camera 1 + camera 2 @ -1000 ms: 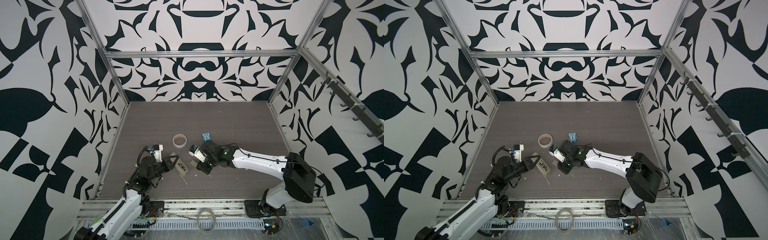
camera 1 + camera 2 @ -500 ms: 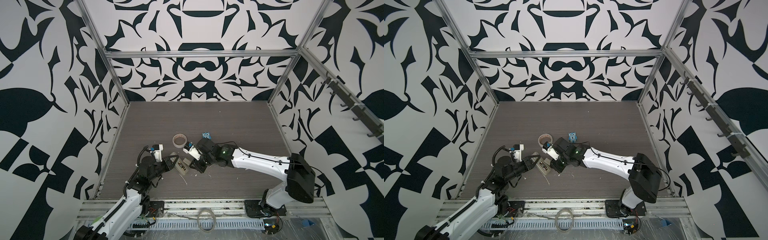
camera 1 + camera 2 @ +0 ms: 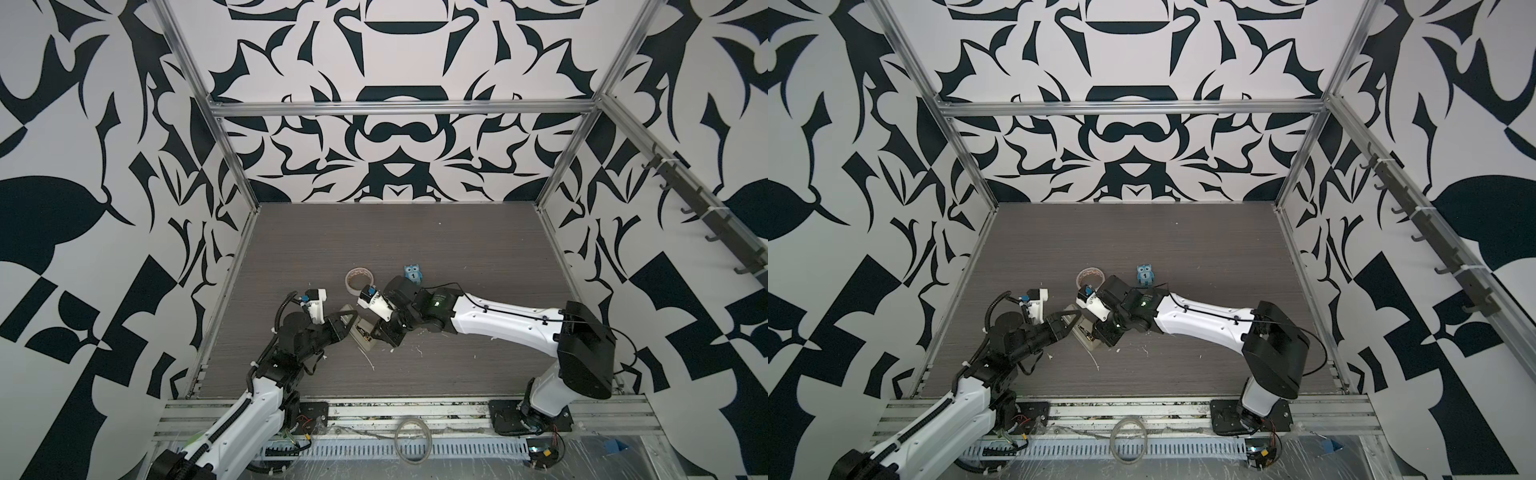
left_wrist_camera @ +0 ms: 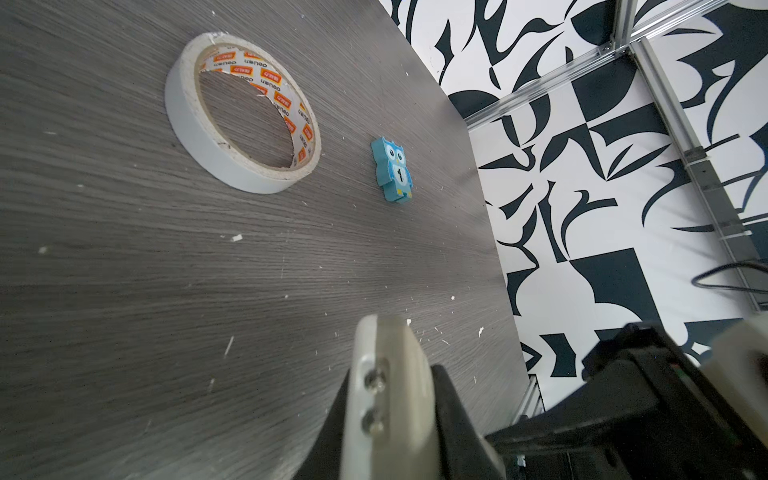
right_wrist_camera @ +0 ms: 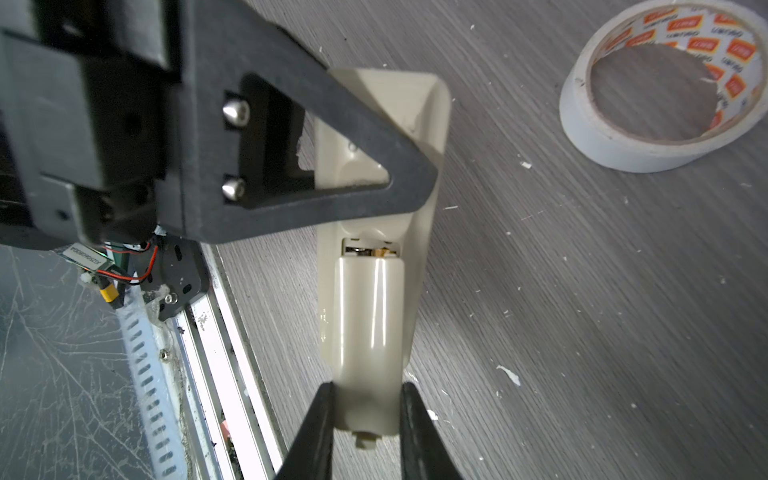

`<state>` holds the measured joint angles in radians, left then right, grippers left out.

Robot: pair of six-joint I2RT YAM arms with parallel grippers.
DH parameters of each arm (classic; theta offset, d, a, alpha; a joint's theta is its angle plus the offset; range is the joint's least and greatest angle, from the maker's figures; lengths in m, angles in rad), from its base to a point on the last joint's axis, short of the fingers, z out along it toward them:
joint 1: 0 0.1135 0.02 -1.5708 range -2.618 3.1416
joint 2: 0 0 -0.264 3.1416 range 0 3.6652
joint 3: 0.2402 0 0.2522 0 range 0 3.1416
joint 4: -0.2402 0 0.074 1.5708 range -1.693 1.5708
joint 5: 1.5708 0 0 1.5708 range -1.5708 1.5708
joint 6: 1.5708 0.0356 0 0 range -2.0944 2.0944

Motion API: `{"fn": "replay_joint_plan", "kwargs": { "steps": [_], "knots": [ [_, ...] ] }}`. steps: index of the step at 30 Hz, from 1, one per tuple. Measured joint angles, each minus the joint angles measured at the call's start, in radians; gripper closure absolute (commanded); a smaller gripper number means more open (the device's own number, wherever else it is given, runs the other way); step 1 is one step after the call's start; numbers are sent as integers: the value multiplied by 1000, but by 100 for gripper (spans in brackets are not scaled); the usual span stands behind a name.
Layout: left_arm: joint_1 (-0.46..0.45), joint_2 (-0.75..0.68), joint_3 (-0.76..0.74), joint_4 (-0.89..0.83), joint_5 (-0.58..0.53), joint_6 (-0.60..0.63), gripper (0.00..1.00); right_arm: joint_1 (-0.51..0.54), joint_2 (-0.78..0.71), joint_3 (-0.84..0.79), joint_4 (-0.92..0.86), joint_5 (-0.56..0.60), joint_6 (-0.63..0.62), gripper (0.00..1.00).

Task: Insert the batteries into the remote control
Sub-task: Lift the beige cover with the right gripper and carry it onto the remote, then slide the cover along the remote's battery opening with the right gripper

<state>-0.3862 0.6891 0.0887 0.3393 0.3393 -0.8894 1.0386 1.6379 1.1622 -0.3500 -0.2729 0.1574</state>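
Observation:
The cream-white remote control (image 3: 360, 332) (image 3: 1086, 334) is held in the air, back side up, near the table's front. My left gripper (image 3: 348, 321) (image 3: 1072, 321) is shut on one end of it; the remote's edge (image 4: 390, 395) fills the space between the jaws, and a black finger (image 5: 332, 158) crosses it. My right gripper (image 3: 380, 332) (image 5: 368, 399) is shut on the cream battery cover (image 5: 370, 332), which lies along the remote's back and overhangs its end. A narrow slit (image 5: 372, 250) above the cover shows a brass glint. The batteries still show from above, between the grippers.
A tape roll (image 3: 359, 279) (image 3: 1091, 276) (image 4: 241, 116) (image 5: 665, 83) lies just behind the grippers, and a blue owl figure (image 3: 412, 273) (image 3: 1145, 274) (image 4: 392, 170) sits to its right. White crumbs dot the grey table (image 3: 436, 365). The metal front rail (image 5: 216, 332) runs close by.
My right gripper has moved left to the remote, carrying the cover onto its back. The left arm and the remote have stayed put.

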Motion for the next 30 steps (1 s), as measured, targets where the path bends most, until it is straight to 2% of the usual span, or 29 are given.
{"fn": "replay_joint_plan", "kwargs": {
  "steps": [30],
  "knots": [
    [1,-1,0,-2,-3,0,100,0,58,23,18,-12,29,98]
  ]
}}
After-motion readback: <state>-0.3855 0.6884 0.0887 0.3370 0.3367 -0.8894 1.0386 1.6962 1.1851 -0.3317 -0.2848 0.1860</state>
